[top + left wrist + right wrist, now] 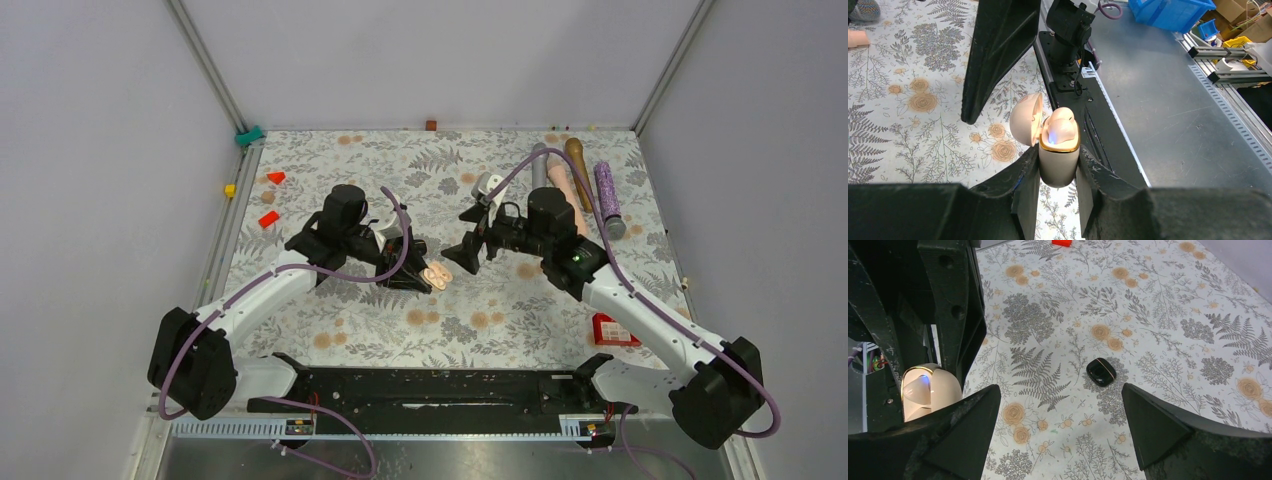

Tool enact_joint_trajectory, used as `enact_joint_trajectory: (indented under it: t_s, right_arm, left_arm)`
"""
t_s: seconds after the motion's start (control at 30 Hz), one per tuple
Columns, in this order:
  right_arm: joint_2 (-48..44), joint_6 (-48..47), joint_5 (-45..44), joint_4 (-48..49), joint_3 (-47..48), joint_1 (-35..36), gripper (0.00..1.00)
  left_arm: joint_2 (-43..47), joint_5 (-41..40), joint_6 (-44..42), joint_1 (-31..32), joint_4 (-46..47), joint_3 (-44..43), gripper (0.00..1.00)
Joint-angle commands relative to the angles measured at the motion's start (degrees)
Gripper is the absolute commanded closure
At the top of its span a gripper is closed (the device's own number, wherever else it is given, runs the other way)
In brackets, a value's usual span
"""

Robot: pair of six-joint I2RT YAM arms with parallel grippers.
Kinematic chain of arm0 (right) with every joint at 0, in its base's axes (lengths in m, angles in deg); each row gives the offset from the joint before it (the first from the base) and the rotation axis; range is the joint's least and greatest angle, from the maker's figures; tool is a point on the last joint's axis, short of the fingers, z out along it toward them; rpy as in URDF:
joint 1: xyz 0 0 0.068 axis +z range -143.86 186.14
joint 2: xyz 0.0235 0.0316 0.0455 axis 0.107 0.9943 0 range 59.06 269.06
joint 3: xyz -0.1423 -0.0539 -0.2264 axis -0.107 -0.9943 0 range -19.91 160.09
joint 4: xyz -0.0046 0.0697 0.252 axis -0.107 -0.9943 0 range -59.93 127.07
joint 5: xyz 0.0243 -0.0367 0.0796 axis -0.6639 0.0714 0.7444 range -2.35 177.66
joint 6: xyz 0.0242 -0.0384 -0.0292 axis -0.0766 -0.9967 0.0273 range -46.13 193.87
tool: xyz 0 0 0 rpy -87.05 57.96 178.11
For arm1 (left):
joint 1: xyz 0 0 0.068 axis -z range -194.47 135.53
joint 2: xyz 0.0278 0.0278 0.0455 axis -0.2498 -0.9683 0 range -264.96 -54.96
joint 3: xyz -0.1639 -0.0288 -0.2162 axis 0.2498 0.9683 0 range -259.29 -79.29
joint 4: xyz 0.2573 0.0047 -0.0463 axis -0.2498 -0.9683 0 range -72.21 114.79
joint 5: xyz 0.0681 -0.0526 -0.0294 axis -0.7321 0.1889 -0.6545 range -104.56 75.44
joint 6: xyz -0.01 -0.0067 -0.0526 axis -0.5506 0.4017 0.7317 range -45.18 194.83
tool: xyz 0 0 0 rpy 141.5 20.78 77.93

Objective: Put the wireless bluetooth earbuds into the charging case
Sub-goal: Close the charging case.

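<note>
A robot lab: enclosure walls (pixel 100 150), blue bin (pixel 1168 15), cardboard boxes (pixel 1232 7).

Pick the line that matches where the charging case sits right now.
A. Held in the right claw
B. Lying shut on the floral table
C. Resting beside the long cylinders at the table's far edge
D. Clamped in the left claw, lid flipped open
D: the left wrist view shows the charging case pinched upright in the left claw with its lid swung open, while the right claw stands open and empty.
</note>
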Motion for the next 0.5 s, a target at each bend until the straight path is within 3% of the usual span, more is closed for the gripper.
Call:
enact_joint_trajectory:
  t_s: [0.0, 0.07, 0.13, 0.2, 0.33, 0.47]
  right_arm:
    - [0.2, 1.1, 3.4, 2.6, 0.0, -0.3, 0.0]
    - [0.3, 0.1, 14.4, -2.8, 3.1, -0.2, 0.01]
    - [-0.8, -4.8, 31.0, -13.5, 6.8, -0.3, 0.0]
    - [-4.3, -8.7, 36.5, -17.8, 8.9, -0.3, 0.0]
    - [-7.2, -6.5, 30.8, -15.6, 8.1, -2.3, 0.01]
    - [-7.5, -2.9, 5.2, -6.3, 3.9, -3.9, 0.0]
  left_arm:
    - [1.3, 0.3, -1.4, 0.3, 2.4, -0.3, 1.0]
    - [1.3, 0.0, -1.4, 0.3, 2.4, -0.4, 1.0]
    - [1.4, -0.2, -1.4, 0.2, 2.4, -0.3, 1.0]
    - [1.4, -0.5, -1.3, 0.2, 2.3, -0.3, 1.0]
    - [0.7, -2.1, -0.9, 0.3, 2.3, -0.8, 1.0]
    - [-1.1, -8.0, 0.3, 1.1, 2.3, -2.2, 1.0]
